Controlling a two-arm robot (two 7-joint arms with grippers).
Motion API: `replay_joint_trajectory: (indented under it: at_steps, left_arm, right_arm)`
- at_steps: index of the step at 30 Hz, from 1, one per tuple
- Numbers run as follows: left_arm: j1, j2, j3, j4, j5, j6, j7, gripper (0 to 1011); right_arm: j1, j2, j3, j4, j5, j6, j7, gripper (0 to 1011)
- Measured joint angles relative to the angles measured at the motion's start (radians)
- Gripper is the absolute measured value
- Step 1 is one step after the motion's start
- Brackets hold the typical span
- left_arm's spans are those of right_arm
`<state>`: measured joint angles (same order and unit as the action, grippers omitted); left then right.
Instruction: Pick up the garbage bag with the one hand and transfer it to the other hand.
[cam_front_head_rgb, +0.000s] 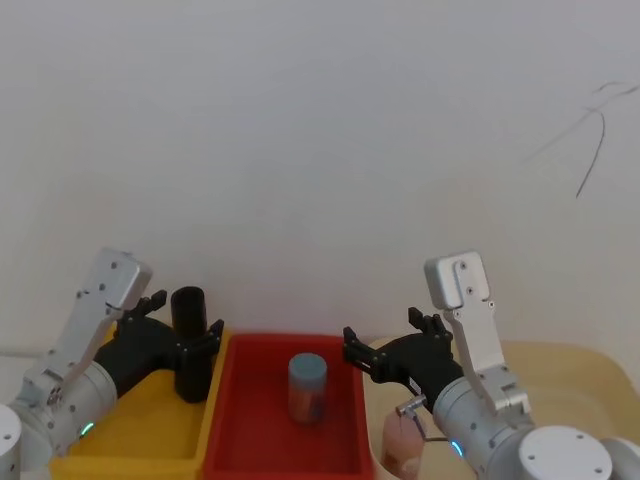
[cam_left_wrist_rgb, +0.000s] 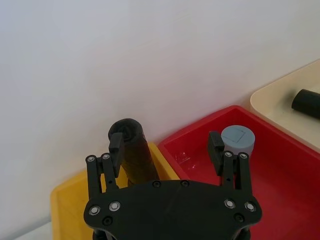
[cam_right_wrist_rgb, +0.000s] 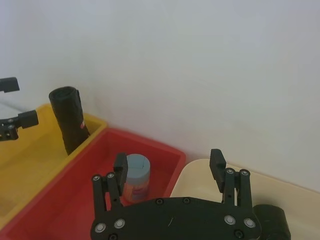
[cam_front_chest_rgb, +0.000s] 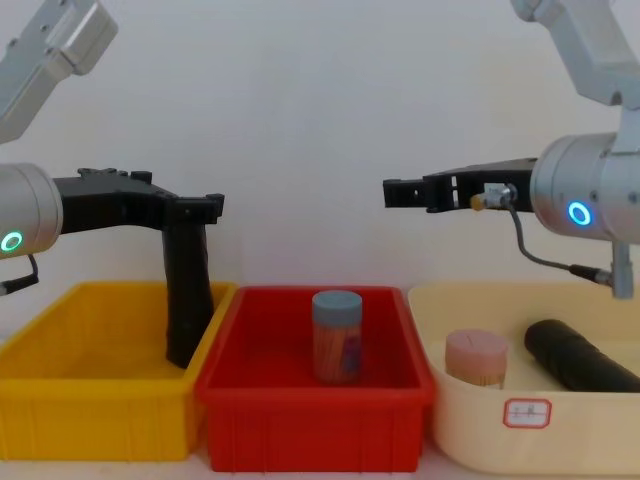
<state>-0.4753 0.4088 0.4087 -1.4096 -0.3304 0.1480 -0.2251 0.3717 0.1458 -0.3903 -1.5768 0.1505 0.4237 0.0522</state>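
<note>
At frame left my left gripper (cam_front_chest_rgb: 205, 207) stood open short of the upright garbage bag (cam_front_chest_rgb: 186, 290) in the yellow bin (cam_front_chest_rgb: 90, 405). One jar (cam_front_chest_rgb: 337, 336) stood centre, in the red bin (cam_front_chest_rgb: 310, 405). My right gripper (cam_front_chest_rgb: 397, 192) hung open, empty. Chest view showed a pink-lidded jar (cam_front_chest_rgb: 476, 358) in the cream bin (cam_front_chest_rgb: 560, 435) beside a second black roll (cam_front_chest_rgb: 580, 357).

Garbage bag (cam_front_chest_rgb: 188, 290): black tight roll, upright with slight lean, lower end inside yellow bin (cam_front_chest_rgb: 90, 400) at its corner nearest red bin (cam_front_chest_rgb: 310, 410), top beyond spread fingers of green-lit left gripper (cam_front_chest_rgb: 195, 208), blue-lit right gripper (cam_front_chest_rgb: 400, 192) apart, fingers spread, nothing held.
</note>
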Motion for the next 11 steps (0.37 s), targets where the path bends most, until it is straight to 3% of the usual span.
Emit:
replay_joint_trajectory:
  at_steps: [11]
  left_arm:
    - [0.000, 0.000, 0.000, 0.000, 0.000, 0.000, 0.000, 1002]
  right_arm:
    - [-0.037, -0.032, 0.008, -0.017, -0.010, -0.035, -0.053, 1000]
